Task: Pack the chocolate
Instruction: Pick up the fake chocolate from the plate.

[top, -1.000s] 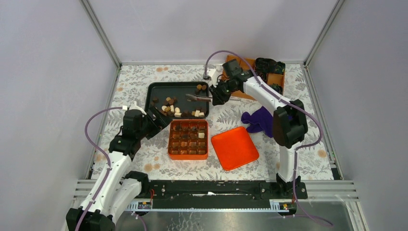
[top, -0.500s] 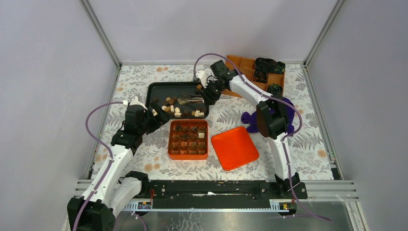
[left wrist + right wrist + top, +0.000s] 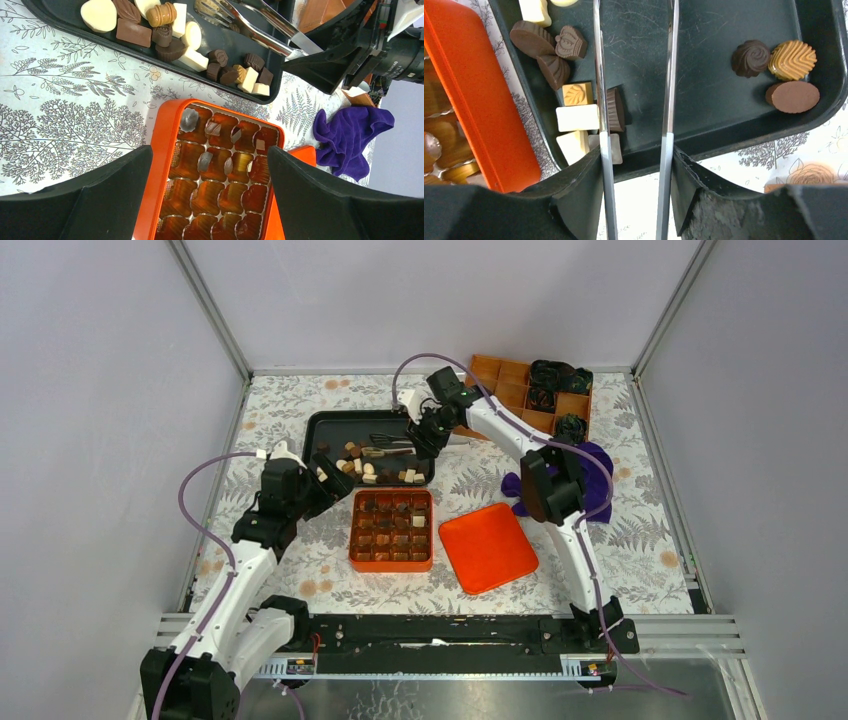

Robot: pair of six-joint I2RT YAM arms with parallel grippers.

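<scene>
Both arms have white link shells joined by bulky black joint housings, a thin purple cable looping loosely along each one from base to wrist, and a matte black gripper with broad, wedge-shaped plastic fingers [image 3: 325, 200] at the end.

Tray [image 3: 330, 425] behind box [image 3: 391, 530]; chocolates [image 3: 355, 458] in tray. Lid [image 3: 487, 547] right of box. Cloth [image 3: 590, 465] right, crate [image 3: 510, 380] behind it.

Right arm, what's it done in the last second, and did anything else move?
The right gripper, holding metal tongs, swung left over the black tray, the tongs spreading apart. The left gripper crept slightly toward the tray, open. The orange box and lid stayed put.
</scene>
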